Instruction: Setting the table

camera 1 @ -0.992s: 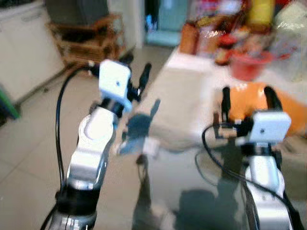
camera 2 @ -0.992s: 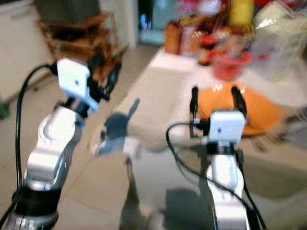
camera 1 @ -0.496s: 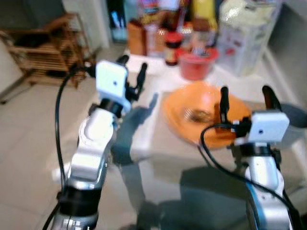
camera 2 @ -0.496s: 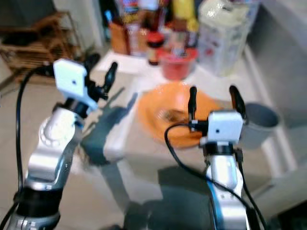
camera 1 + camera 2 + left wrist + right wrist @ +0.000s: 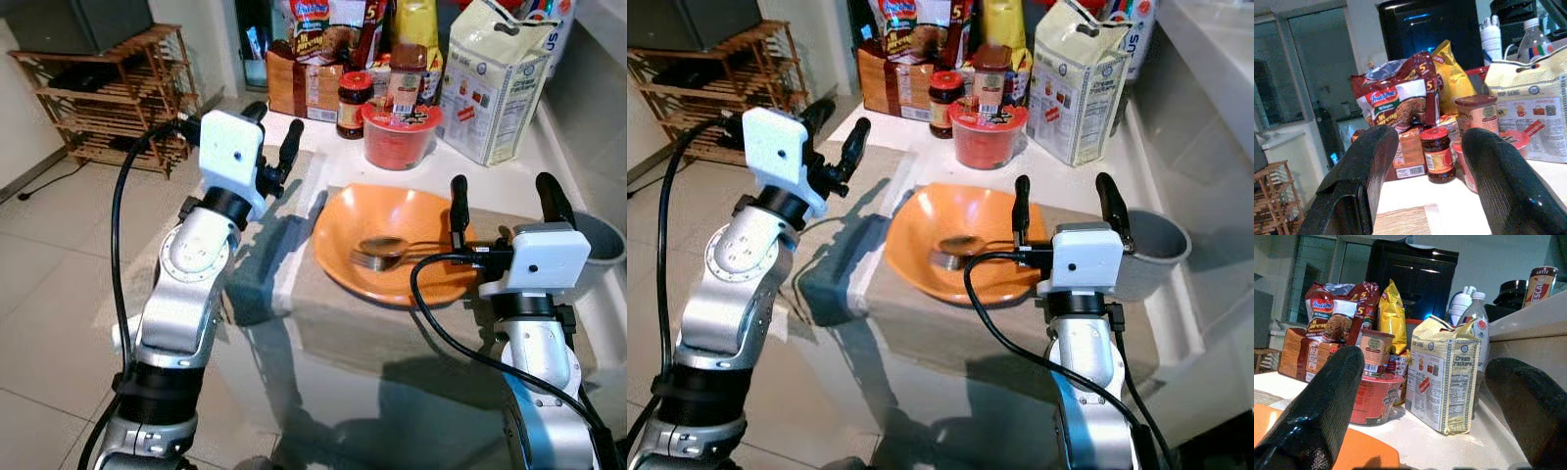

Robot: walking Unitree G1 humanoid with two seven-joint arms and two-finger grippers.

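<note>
Right gripper (image 5: 498, 201): being held nearest, over the right part of the placemat (image 5: 343, 333); fingers spread wide, nothing grasped.

Left gripper (image 5: 274, 137): being held raised at the left, above the placemat's far left corner; fingers parted, nothing grasped.

Plate (image 5: 387, 279): orange, lying on the placemat between the two grippers, just left of the right gripper's near finger. A spoon (image 5: 377, 253) is lying in it.

Cup (image 5: 1151, 257): grey, standing at the right edge, just behind the right gripper.

Groceries, far end: red noodle bowl (image 5: 395, 135), jar (image 5: 352, 103), cream-cracker bag (image 5: 495, 83), snack bags (image 5: 1400, 110).

Step judged in hand: approach, no grasp yet begun. Next move is judged to call for lowering one gripper onto the spoon or the plate's rim.
</note>
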